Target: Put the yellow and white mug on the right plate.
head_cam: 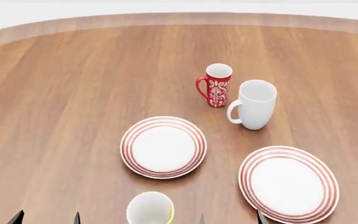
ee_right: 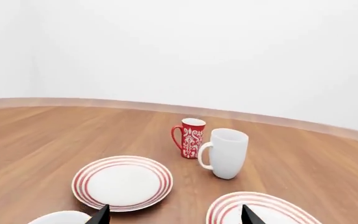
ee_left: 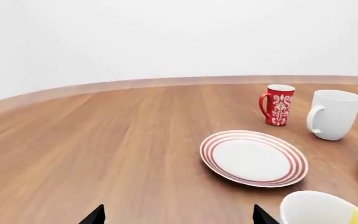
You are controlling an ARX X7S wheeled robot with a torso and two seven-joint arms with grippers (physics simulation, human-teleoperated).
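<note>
The yellow and white mug (head_cam: 149, 209) stands upright at the near edge of the head view, between my two grippers; it also shows in the left wrist view (ee_left: 325, 210) and in the right wrist view (ee_right: 58, 218). The right plate (head_cam: 288, 183), white with red rings, lies flat to the mug's right, also seen in the right wrist view (ee_right: 266, 211). My left gripper (head_cam: 47, 218) is open and empty, left of the mug. My right gripper (head_cam: 230, 218) is open and empty, between the mug and the right plate.
A look-alike ringed plate (head_cam: 163, 146) lies in the middle of the wooden table (head_cam: 67, 93). A slim red floral mug (head_cam: 216, 85) and a taller white mug (head_cam: 253, 104) stand behind the plates.
</note>
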